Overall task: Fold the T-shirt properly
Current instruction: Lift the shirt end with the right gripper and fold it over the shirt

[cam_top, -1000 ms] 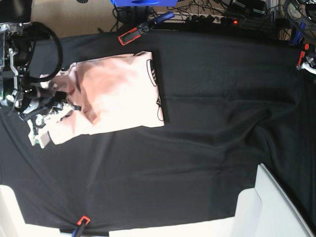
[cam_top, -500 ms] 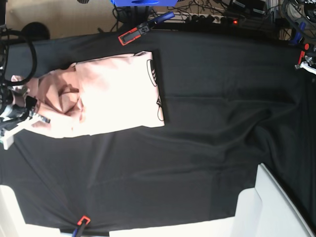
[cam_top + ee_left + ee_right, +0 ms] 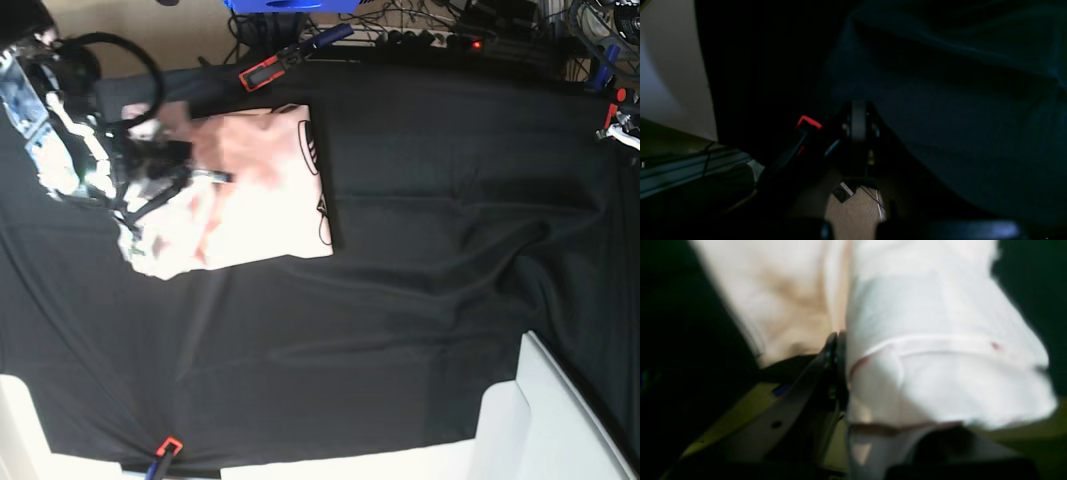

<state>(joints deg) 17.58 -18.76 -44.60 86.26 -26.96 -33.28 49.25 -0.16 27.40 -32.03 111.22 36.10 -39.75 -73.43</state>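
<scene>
- The T-shirt (image 3: 250, 190) is pale pink and lies partly folded on the black tablecloth (image 3: 430, 270), in the upper left part of the base view, near the far edge of the table.
- Its left end is bunched and lifted where the right gripper (image 3: 205, 172) meets it; loose folds hang in a crumpled lump below the arm.
- The right wrist view shows the right gripper's jaws pinched shut on a fold of the T-shirt (image 3: 923, 350), with a stitched hem running across the cloth beside the fingers (image 3: 836, 353). The picture is blurred.
- The middle of the shirt is smoother and lies flat.
- Its right edge is straight, and parts of a black print (image 3: 312, 150) peep out along that edge.
- An orange-and-black clamp (image 3: 262, 73) grips the tablecloth just beyond the shirt's far edge.
- At the far right edge of the base view only a small part of the left arm shows. In the dark left wrist view the left gripper (image 3: 858, 120) has its jaws closed with nothing between them, beside a red-tipped clamp (image 3: 805, 128) and over the edge of the tablecloth (image 3: 957, 116).
</scene>
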